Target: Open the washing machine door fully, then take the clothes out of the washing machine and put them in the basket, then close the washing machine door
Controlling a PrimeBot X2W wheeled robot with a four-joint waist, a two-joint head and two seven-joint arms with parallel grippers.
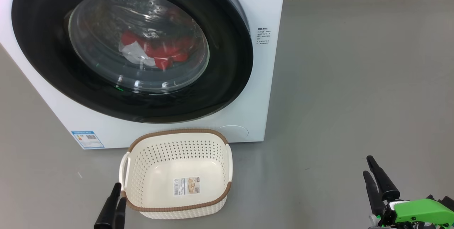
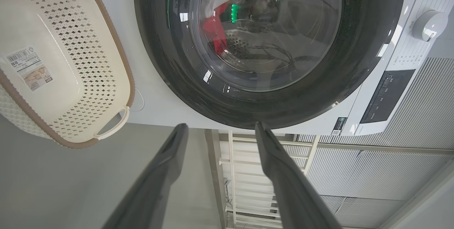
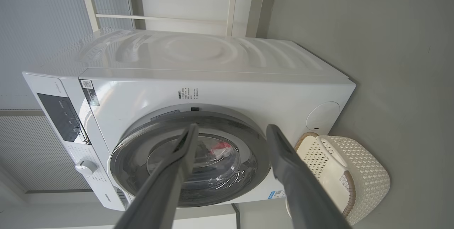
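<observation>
Left gripper (image 1: 119,192) beside basket (image 1: 177,132), right gripper (image 1: 368,166) well apart, both spread.

Head view: top and left edges cut off the washing machine (image 1: 269,90), and the top edge clips the washing machine door (image 1: 42,51) rim. The clothes (image 1: 166,53) sit behind glare on the glass, shape unclear. The left gripper (image 1: 119,192) is cut at the bottom edge, the right gripper (image 1: 367,166) body at the near-right corner. Print on the blue sticker (image 1: 87,139), side label (image 1: 263,36) and paper label (image 1: 187,185) is too small to read. Left wrist view: the basket (image 2: 88,62) is cut by the frame edge.
</observation>
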